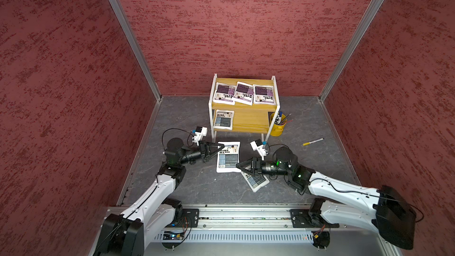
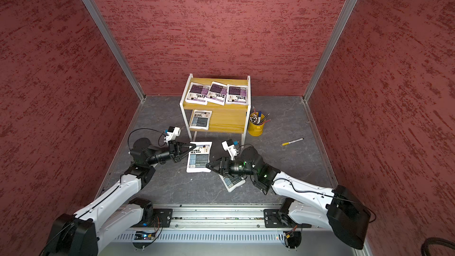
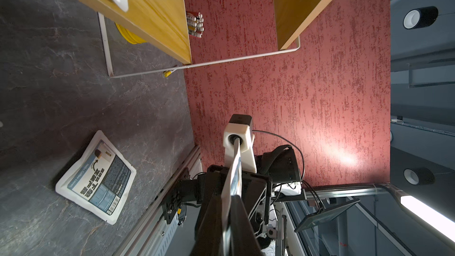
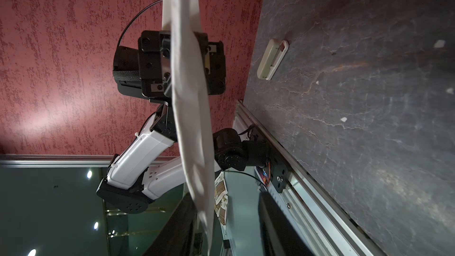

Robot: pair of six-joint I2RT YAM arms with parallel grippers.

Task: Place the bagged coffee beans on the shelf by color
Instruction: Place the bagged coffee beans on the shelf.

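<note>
Handover step, in mid-air. The held pouch (image 1: 228, 157), with a grey-blue label, hangs clear of the table (image 1: 197, 188) between the two arms, printed face up in both top views. The left gripper (image 1: 221, 146) is clenched on the corner nearest the shelf. The left wrist view shows the held pouch (image 3: 232, 176) edge-on, pinched between the jaws. The right gripper (image 1: 238, 165) sits at the opposite near corner. The right wrist view shows its jaws parted with a gap beside the thin held pouch (image 4: 194, 119), so it is released, not gripping. The pouch looks carried by the left arm alone. The shelf (image 1: 251, 119) stands just behind. Its top board has three purple pouches (image 1: 244, 92) in a row. Its lower board has one shelved grey-blue pouch (image 1: 222, 119) at its left end, and the rest of that board is bare. One loose pouch (image 1: 256, 182), also grey-blue, lies flat on the table, partly under the right arm. A yellow pen cup (image 1: 277, 124) stands just beside the shelf's right leg; cannot tell if they touch. A marker (image 1: 313, 142) lies well apart. Judged progress: four of six shelved, purple tier done. Next move, likely: the right gripper stays at the near corner and closes on the pouch again, as the left gripper opens. Shelving the pouch later calls for a low, flat entry under the top board, clear of the front leg. With a corner grip, the pouch may droop or swing.
</note>
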